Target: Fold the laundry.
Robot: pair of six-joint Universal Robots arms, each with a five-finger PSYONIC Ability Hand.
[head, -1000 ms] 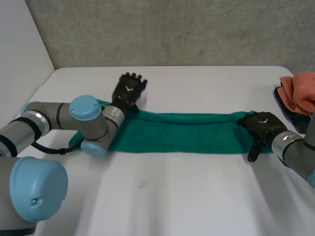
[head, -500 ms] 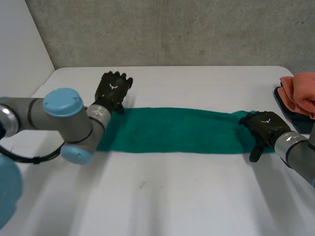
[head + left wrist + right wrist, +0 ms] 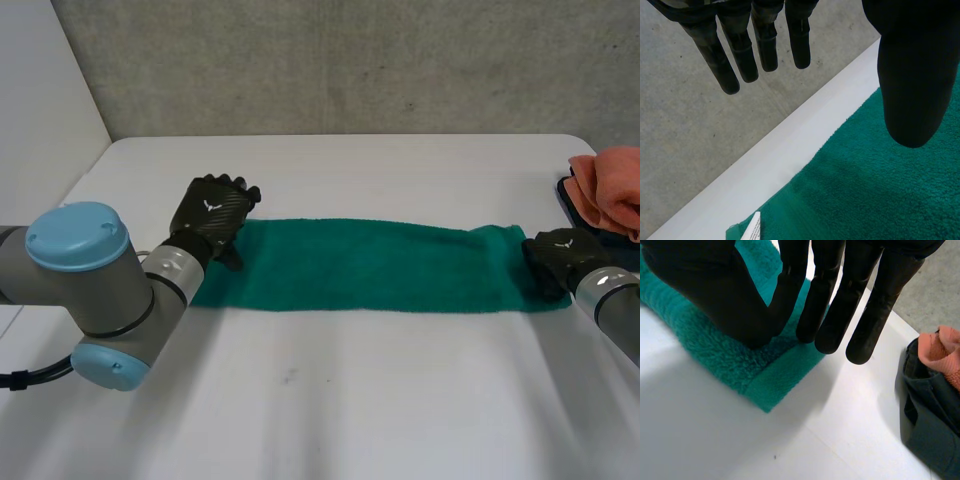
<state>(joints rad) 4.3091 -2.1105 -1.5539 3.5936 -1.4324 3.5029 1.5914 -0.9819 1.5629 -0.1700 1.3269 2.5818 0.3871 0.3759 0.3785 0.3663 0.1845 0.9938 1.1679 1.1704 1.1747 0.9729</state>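
On the white table (image 3: 380,400) the green towel (image 3: 370,265) lies flat, its long axis running side to side (an orange cloth (image 3: 610,185) lies just past its right end). The left hand (image 3: 210,215) is at 1 end and the right hand (image 3: 560,255) at the other, both straight-fingered and gripping nothing.

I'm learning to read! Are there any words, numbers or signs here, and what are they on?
No words can be read.
White tag on the green towel's edge: print too small to read.
Back of the left hand: a small white winged mark, no letters.
Back of the right hand: the same white mark, no letters.
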